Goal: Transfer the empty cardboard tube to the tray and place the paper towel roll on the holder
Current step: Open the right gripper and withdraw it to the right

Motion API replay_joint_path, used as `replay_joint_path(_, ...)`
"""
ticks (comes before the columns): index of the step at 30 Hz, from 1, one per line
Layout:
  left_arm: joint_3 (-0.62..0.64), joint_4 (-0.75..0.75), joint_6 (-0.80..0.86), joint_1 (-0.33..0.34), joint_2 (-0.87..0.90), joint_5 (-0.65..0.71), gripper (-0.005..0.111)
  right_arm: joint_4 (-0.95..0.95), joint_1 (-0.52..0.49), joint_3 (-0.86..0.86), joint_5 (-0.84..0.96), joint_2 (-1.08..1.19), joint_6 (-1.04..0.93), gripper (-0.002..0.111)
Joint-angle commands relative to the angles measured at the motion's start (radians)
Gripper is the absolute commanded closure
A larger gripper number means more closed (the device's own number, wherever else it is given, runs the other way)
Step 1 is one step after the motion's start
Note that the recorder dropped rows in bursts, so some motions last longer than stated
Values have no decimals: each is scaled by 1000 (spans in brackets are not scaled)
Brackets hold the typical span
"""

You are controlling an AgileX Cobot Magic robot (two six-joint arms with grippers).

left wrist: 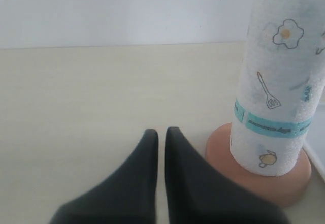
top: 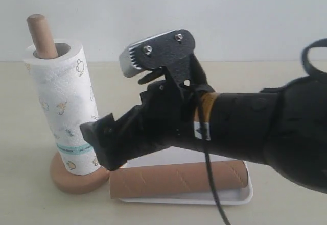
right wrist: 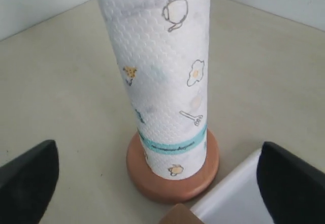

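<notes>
Since both task items appear to sit where the task wants them, entries run by size.

1. Desk (top: 25, 199): pale, matt, and carries everything listed. Its far edge meets a plain wall.
2. Right gripper (top: 104, 143): black, reaching in over the tray toward the roll. Its fingers (right wrist: 28, 178) are spread wide with nothing between them. The roll stands ahead of the tips, centred on the gap and clear of both. By judgement this is a release posture, not a grasp.
3. Paper towel roll (top: 64, 107): white and embossed, with small printed figures and a teal band low down. It stands upright, well in from the desk's far edge. It stays upright because the holder's rod runs up its core and its lower end sits on the disc.
4. Tray (top: 240, 197): white and glossy with a low rim. It lies nearer the exterior camera than the far edge, one end just beside the holder's base.
5. Empty cardboard tube (top: 173, 180): brown with spiral seams, on its side along the tray. The rim probably stops it rolling off. It lies below the right gripper, not in it.
6. Holder (top: 76, 176): wooden disc base, rounded rod top clear above the roll.
7. Left gripper (left wrist: 161, 135): jaws closed together and empty, well above bare desk. The roll is ahead and to one side, apart.
</notes>
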Motion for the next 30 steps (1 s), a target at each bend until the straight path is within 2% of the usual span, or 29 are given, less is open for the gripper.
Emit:
replay_joint_path(1,4,-5,2,2,-3,-7,103,-7,3,81,-2,-108,-49,51)
replay_joint_path(2,4,-5,2,2,-3,-7,103,-7,3,91,3,-122,-47,67)
replay_joint_path(4,4,-5,2,2,-3,-7,103,-3,3,98,29,-151,-43,109)
replay_joint_path(8,4,-5,2,2,-3,-7,103,12,3,98,68,-179,-40,101)
replay_joint_path(24,4,-5,2,2,-3,-7,103,3,1,98,76,-198,-80,101)
replay_joint_path(27,4,2,2,2,-3,-7,103,3,-1,98,124,-260,-175,101)
replay_joint_path(30,4,2,2,2,-3,-7,103,3,-17,98,262,-370,-304,101)
